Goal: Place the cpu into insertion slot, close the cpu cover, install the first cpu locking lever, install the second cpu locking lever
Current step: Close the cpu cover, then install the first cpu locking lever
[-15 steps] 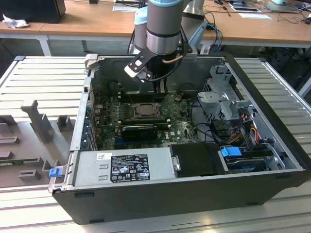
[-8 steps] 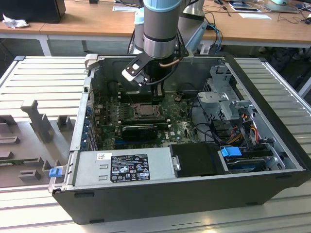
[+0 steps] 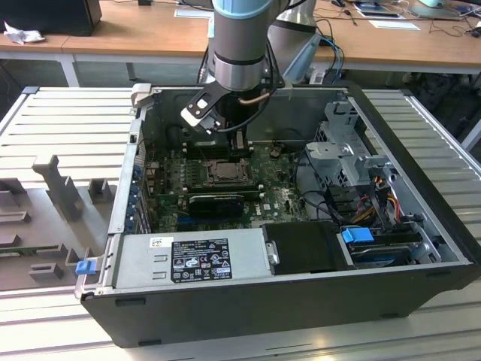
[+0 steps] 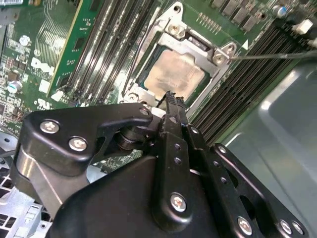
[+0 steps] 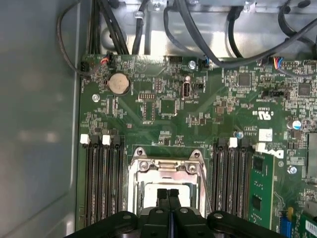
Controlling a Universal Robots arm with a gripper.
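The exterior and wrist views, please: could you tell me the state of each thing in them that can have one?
cpu, seated flat in the insertion slot, metal top up.
cpu cover, down over the cpu, framing it.
locking lever, juts out from the cover's corner, apparently unlatched.
pincer, shut, tips just above the cpu's edge.
computer case, lying on its side, open.
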